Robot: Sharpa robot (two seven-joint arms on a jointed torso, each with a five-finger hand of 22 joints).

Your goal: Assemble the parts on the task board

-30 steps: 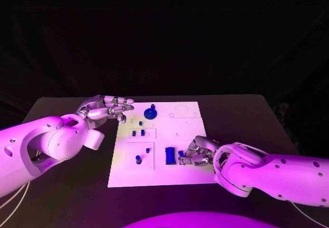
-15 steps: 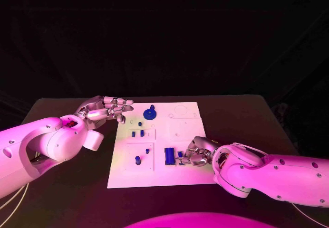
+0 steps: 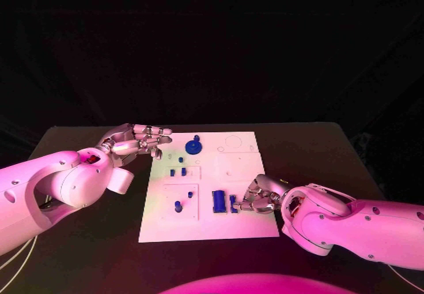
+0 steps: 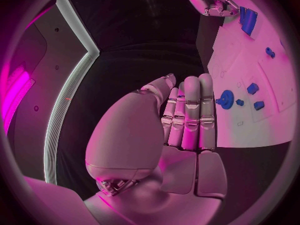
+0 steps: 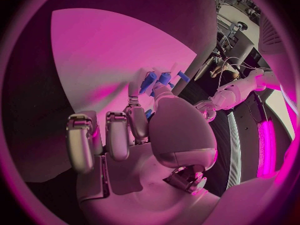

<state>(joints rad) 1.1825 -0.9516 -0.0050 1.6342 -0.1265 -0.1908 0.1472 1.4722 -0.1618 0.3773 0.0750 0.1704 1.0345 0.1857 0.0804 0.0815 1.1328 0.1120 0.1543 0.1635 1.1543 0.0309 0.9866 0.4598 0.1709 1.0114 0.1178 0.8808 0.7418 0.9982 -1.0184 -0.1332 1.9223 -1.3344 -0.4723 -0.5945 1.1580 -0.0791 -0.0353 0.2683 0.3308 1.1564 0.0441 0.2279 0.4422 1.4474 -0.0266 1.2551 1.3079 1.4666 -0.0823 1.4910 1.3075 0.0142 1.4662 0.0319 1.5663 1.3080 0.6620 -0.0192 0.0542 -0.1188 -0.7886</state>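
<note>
Where the white task board (image 3: 205, 226) meets the dark, matte bench (image 3: 97, 257) on its near side, the right hand (image 3: 259, 197) is seen held up over the board's right edge, its silver metal fingers (image 3: 250, 202) curled down around a small blue part (image 3: 233, 203); whether that part is actually gripped cannot be told, though in the right wrist view blue pieces (image 5: 156, 80) are seen at the fingertips. Just beside it, toward the board's middle, a taller rectangular blue block (image 3: 218, 201) is seen standing, and further left a raised square panel (image 3: 179, 199) is seen bearing an oval blue slot piece (image 3: 177, 207) and a small blue peg (image 3: 190, 195). Beyond these, two short blue pegs (image 3: 177, 172) are set in the flat, smooth plate. At the far side, a round toothed blue gear (image 3: 194, 146) is seen, with faint circular outlines (image 3: 233, 142) to its right. Off the board's far left corner the left hand (image 3: 137, 142) is held, its fingers (image 4: 190, 115) pressed together, nearly straight, with nothing in them.
</note>
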